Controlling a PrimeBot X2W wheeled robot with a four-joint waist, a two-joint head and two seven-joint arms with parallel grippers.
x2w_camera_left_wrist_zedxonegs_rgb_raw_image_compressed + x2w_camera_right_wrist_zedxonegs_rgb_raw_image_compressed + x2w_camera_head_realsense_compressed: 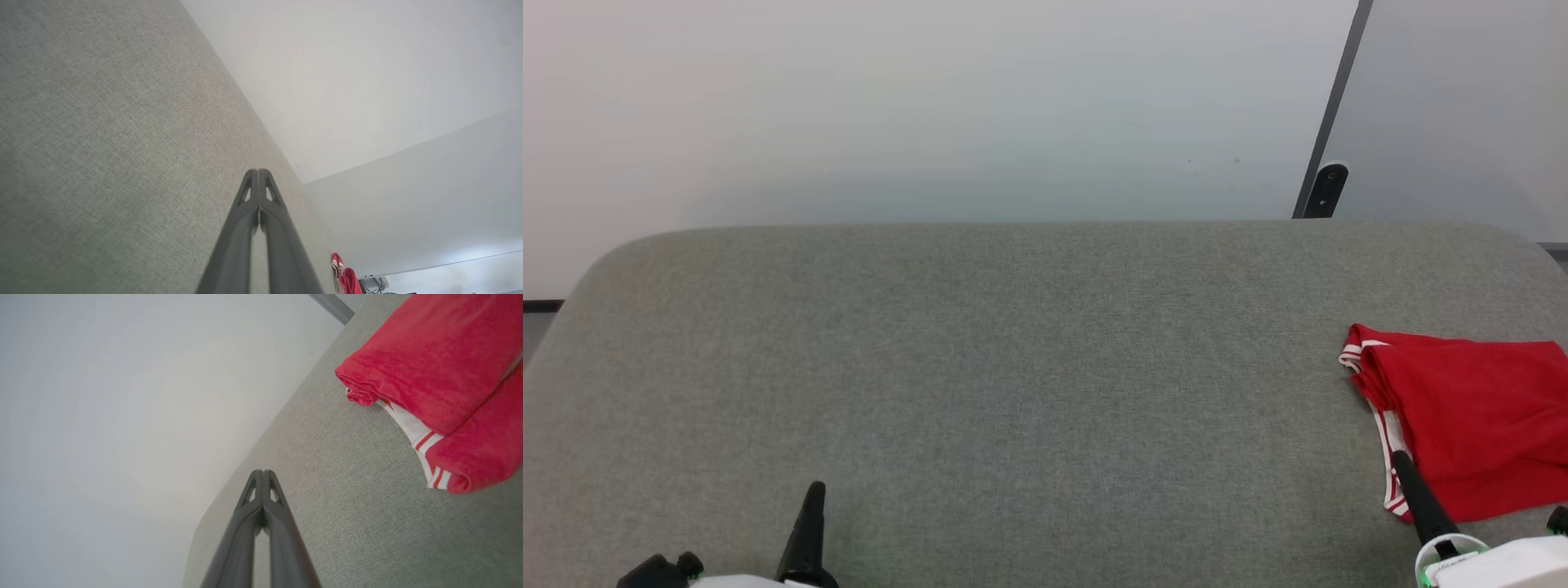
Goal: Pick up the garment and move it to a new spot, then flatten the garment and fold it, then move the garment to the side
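Grey fabric surface (1013,367), rounded far corners. White wall (931,106) behind. Dark bar (1339,90) against it, maybe a bracket.

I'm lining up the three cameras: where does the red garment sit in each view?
Head view: garment, folded, at the right edge, by the tip of the right gripper.
Left wrist view: garment small at the bottom edge, right of the left gripper.
Right wrist view: garment large in the upper right corner.
Shared landmark: the grey cushion under it, meeting the white wall.
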